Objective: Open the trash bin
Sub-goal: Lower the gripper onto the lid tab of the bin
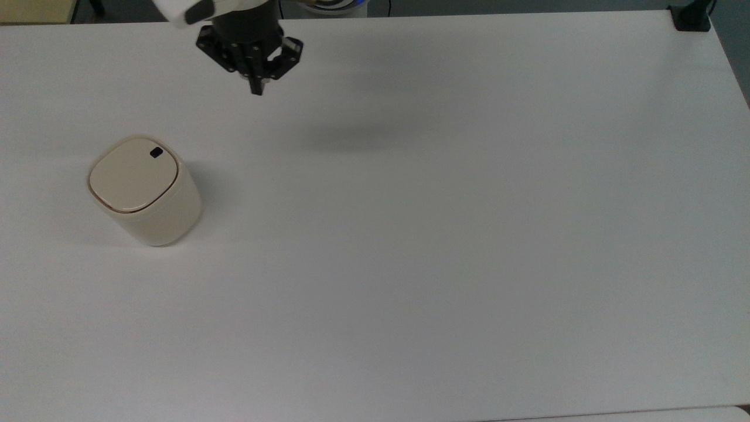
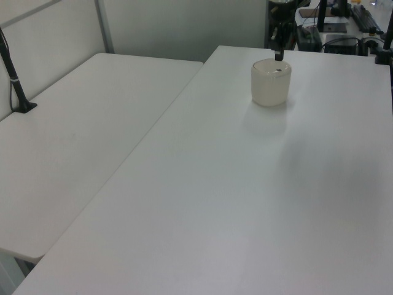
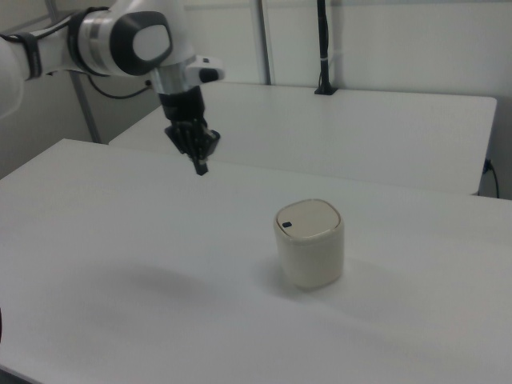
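The cream trash bin (image 1: 143, 190) (image 2: 271, 82) (image 3: 310, 242) stands upright on the white table (image 1: 439, 234), at the top view's left. Its flat lid is down, with a small black button (image 1: 156, 152) near the lid's far right corner in the top view. My black gripper (image 1: 256, 91) (image 3: 200, 168) hangs in the air above the table, shut with nothing between its fingers. In the top view it is up and to the right of the bin, well apart from it. In the left view the gripper (image 2: 278, 55) appears just behind the bin's lid.
A second white table (image 2: 73, 135) adjoins this one on the left view's left. A black clamp (image 1: 691, 16) sits at the table's corner in the top view's upper right. The gripper's shadow (image 1: 351, 138) lies on the table.
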Motion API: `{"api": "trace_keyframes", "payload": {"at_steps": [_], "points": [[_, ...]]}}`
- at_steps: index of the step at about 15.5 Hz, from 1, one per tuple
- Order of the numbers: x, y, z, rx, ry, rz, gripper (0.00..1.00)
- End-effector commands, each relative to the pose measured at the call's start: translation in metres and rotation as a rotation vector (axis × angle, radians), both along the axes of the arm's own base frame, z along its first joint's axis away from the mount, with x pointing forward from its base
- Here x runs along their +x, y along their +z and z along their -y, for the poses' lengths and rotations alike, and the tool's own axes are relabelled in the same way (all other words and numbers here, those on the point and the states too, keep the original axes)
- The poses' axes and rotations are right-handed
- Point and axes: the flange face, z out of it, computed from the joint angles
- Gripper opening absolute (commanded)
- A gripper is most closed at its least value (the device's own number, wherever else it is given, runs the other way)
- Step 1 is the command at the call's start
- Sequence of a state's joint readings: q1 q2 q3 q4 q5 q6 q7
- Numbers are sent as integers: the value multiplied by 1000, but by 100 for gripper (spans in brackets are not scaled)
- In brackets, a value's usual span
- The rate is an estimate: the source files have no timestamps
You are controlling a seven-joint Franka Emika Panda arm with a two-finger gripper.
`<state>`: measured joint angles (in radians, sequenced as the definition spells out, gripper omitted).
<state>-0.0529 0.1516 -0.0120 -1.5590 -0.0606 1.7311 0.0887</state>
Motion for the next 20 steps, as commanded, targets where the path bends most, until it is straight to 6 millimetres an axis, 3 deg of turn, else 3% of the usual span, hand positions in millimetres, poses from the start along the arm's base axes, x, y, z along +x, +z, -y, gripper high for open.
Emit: {"api": "trace_keyframes", "payload": {"at_steps": [1,4,7,16,20], "points": [[15,-17,54,8,-188,83,3],[28,-43,93,5,-335,126,4],[30,-55,126,-8,-397,152,4],[45,-110,141,-47,-404,124,3],[43,-108,145,-52,-407,114,3]]}}
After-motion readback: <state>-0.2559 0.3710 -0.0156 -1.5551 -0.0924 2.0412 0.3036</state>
